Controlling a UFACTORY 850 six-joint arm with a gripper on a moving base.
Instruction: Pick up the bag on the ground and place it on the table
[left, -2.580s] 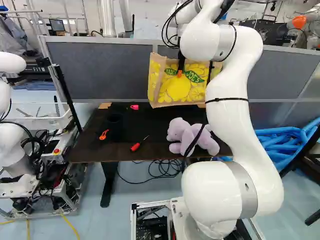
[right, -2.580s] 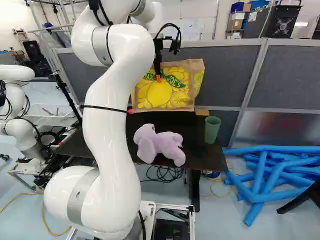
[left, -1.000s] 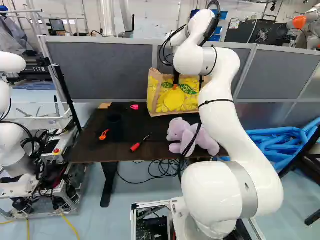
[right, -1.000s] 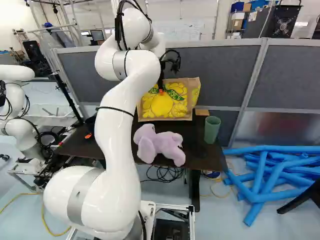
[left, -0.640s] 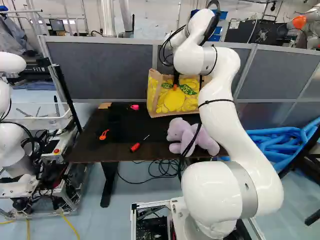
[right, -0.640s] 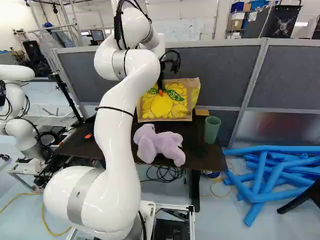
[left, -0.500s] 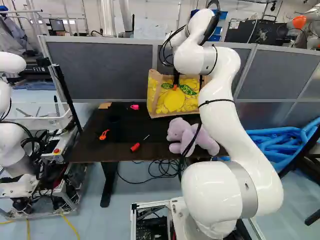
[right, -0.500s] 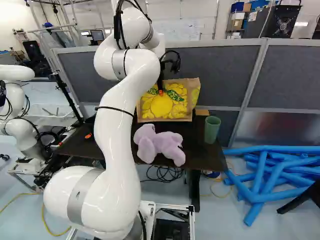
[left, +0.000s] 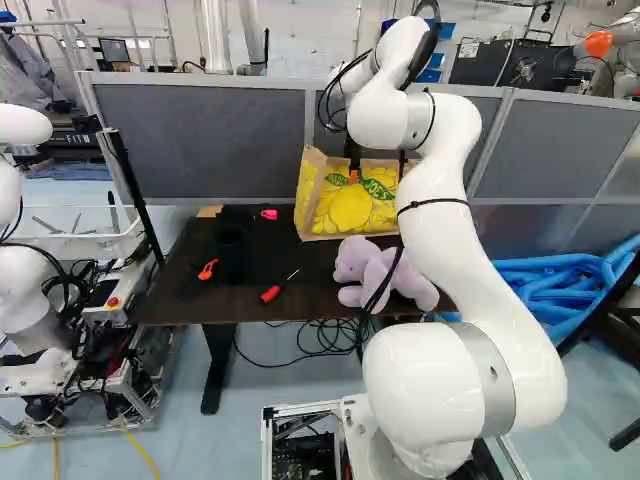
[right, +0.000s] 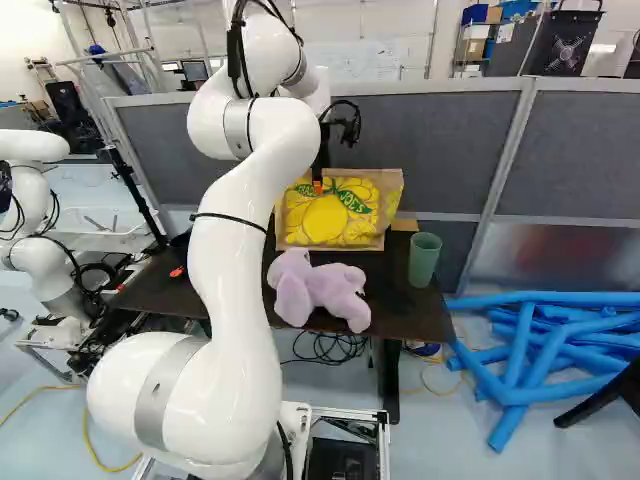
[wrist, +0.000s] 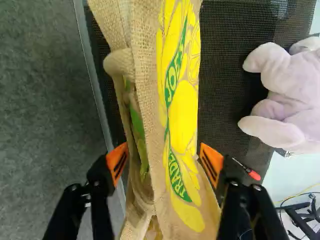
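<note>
Left base view: the bag (left: 350, 210) stands upright on the tabletop (left: 200, 305), behind a purple plush toy (left: 372, 270); the hand (left: 353, 177) is at its upper part. Right base view: a green cup (right: 424, 260) stands to the toy's right. Wrist view: the hand's (wrist: 164, 160) fingers are spread wide, either side of the bag, gripping nothing.

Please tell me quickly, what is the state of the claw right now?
Claw: open, fingers wide apart, with the bag standing between them but not gripped.
</note>
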